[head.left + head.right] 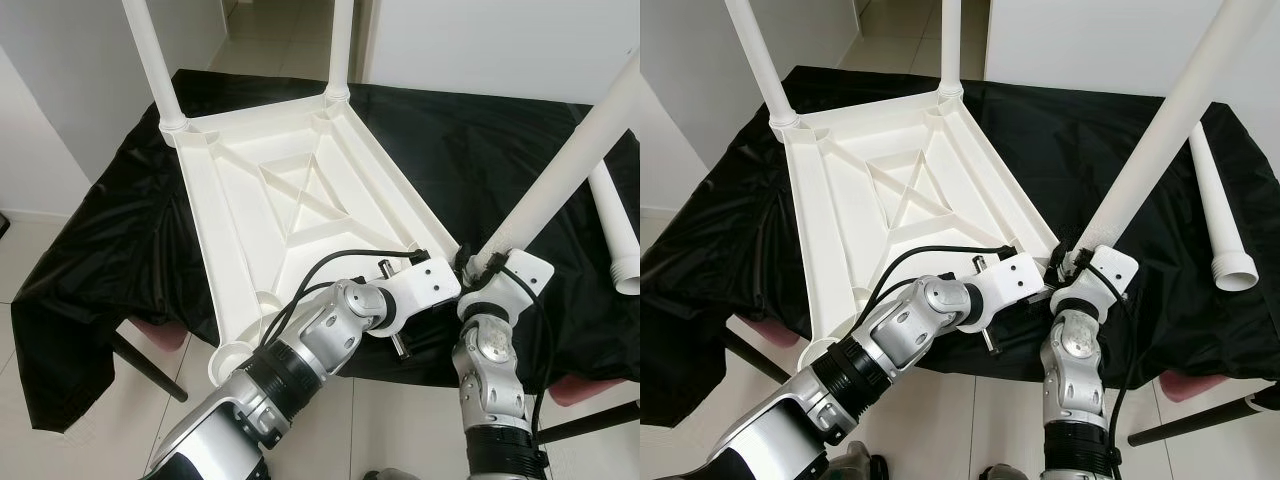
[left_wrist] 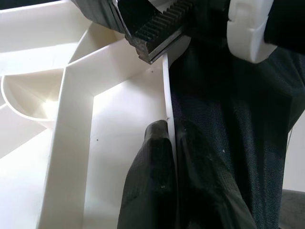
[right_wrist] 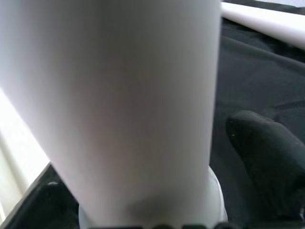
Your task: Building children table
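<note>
Right gripper (image 1: pixel 478 266) pinches the third leg (image 1: pixel 560 170) at its base while the left gripper (image 2: pixel 164 143) clamps the tabletop's rim.

Head views: the upturned white tabletop (image 1: pixel 290 200) lies on a black cloth (image 1: pixel 120 230) with two legs (image 1: pixel 150 60) already standing in the far sockets, the held leg leaning off to the right above the near right corner, and a spare leg (image 1: pixel 1218 205) lying on the cloth well apart. Left wrist view: black fingers (image 2: pixel 152 186) pressed to either side of the thin rim wall, which should keep the top from sliding. Right wrist view: the leg looms close, one finger (image 3: pixel 267 157) beside it. Judged from this, the leg wants righting to vertical over its socket before it is pushed or twisted home.
</note>
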Available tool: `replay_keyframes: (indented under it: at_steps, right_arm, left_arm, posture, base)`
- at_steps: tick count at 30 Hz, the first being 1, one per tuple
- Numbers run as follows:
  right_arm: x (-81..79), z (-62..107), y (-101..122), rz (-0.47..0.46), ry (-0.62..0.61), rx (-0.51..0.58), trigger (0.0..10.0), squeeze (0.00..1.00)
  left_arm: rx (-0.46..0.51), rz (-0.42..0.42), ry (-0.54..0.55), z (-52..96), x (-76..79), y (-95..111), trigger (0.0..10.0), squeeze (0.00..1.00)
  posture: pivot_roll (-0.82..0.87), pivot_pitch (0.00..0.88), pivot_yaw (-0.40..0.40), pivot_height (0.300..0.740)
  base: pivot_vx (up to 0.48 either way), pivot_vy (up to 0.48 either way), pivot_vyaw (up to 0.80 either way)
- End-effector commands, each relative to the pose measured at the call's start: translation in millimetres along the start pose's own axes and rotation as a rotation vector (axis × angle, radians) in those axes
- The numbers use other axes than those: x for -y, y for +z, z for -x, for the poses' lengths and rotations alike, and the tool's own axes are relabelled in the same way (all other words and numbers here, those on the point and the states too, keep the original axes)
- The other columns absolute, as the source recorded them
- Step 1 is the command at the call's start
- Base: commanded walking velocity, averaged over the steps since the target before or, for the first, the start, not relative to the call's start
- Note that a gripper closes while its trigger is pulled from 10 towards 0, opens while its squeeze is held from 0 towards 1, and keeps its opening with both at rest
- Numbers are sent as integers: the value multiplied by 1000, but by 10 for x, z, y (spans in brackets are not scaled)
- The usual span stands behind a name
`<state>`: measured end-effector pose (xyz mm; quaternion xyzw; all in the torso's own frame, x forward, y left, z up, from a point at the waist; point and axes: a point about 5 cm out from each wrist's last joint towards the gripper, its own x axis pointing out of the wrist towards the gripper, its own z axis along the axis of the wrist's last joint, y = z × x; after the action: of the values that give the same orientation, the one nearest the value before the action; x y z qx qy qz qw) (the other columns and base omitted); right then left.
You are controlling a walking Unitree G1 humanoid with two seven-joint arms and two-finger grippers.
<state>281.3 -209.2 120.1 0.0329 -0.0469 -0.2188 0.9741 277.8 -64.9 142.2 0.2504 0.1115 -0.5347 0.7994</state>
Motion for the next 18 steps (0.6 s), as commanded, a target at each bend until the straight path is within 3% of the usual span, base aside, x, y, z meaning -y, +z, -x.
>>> replay_keyframes:
  at_steps: [1,5,6,10,14,16,18]
  right_arm:
    - [244,-3,-103,23,-85,-45,10000,1000]
    - [213,-59,-69,-8,-3,-31,10000,969]
    - [198,-104,-54,-35,62,-31,10000,0]
    - [206,-183,-51,-47,166,-43,10000,0]
    - [198,-282,-22,8,342,-40,10000,0]
    - [198,-282,-22,8,342,-40,10000,0]
    - [147,-305,-5,18,477,-36,10000,0]
  left_arm:
    - [12,0,49,-10,-9,65,10000,0]
    - [12,-1,49,-11,-10,66,10000,0]
    - [12,-2,50,-13,-9,69,10000,0]
    - [14,-2,51,-12,-15,75,10000,0]
    - [15,-2,53,-10,-22,76,10000,0]
    - [15,-2,53,-10,-22,76,10000,0]
    - [14,0,54,-8,-26,76,10000,0]
  posture:
    - [-24,38,19,740]
    - [-25,35,19,740]
    - [-24,34,19,740]
    - [-23,34,18,740]
    - [-21,36,17,740]
    - [-21,36,17,740]
    - [-21,40,21,740]
  base:
    - [0,0,0]
    - [0,0,0]
    - [0,0,0]
    - [0,0,0]
    - [0,0,0]
    - [0,0,0]
    - [0,0,0]
